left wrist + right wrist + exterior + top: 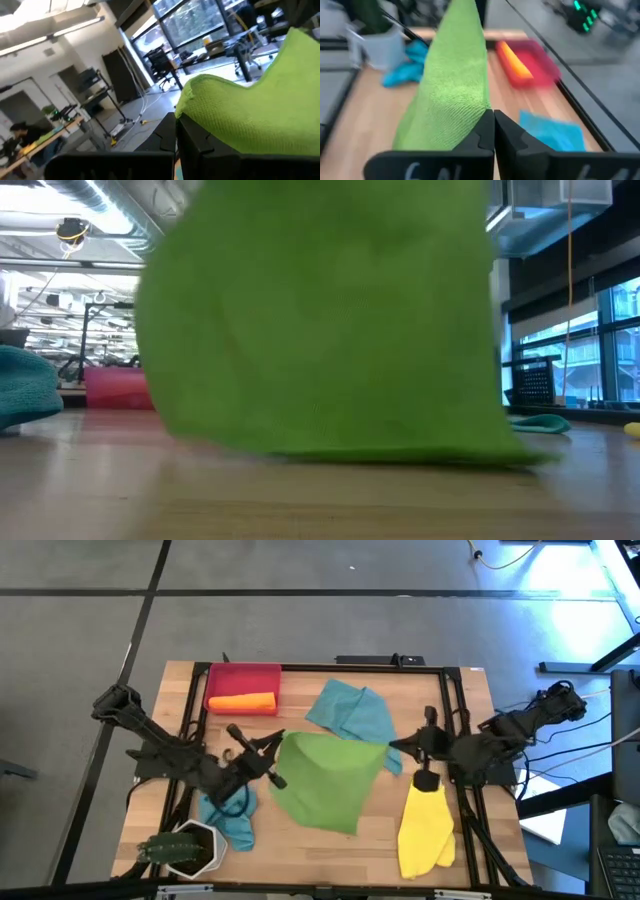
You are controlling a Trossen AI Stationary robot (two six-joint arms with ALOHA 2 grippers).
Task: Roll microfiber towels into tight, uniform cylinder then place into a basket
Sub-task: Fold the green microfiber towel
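Observation:
The green towel [325,780] hangs spread between my two grippers over the table's middle. In the low view its lower edge [350,452] meets the tabletop. My left gripper [278,743] is shut on its left top corner. My right gripper [396,747] is shut on its right top corner. A rolled orange towel [242,700] lies in the red basket [245,673] at the far left. One teal towel [352,712] lies at the far middle. Another teal towel [232,822] lies near the left. The yellow towel [425,830] lies at the near right. My left gripper pinches the green towel's corner [192,100] between its two fingers [186,131], coming in level from the table's left. The cloth falls away from the fingers. My right gripper pinches the opposite top corner [472,107] between its two fingers [506,131], coming in from the table's right. The towel's top edge runs away from the fingers toward the other arm, and the cloth hangs below it.
A white pot with a plant [187,850] stands at the near left corner, close to the left arm. A black frame rail [330,666] runs round the tabletop. Bare wood shows at the near middle [330,855].

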